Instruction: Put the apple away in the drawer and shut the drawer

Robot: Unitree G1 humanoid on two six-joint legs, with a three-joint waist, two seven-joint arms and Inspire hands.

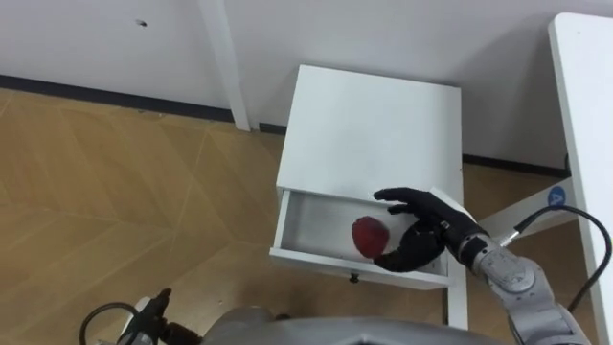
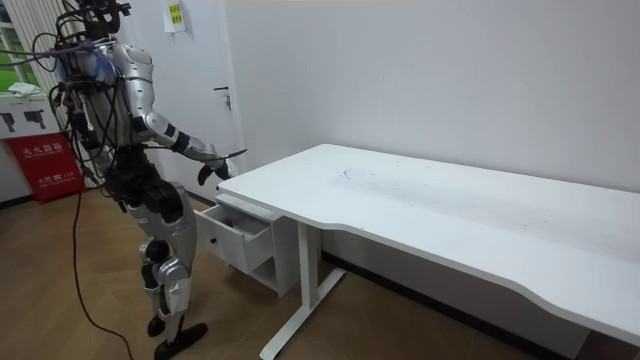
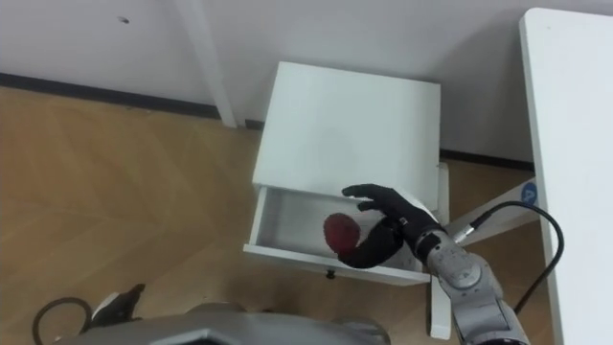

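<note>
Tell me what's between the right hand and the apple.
Nothing; the left eye view shows the apple directly beside the right hand, over the open drawer.

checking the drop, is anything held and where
The apple sits between thumb and fingers of the right hand over the drawer; actual grip cannot be told.

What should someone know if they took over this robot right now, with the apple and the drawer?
Right robot hand: open, reaching over the pulled-out drawer, with thumb and fingers either side of the apple and seemingly not gripping it.
Left robot hand: low at the robot's left side, idle.
Apple: over the drawer, about at its middle.
Done: the apple has been brought over the open drawer.
Left: release the apple into the drawer, lift the right robot hand clear, then push the drawer shut into the white cabinet.
</note>
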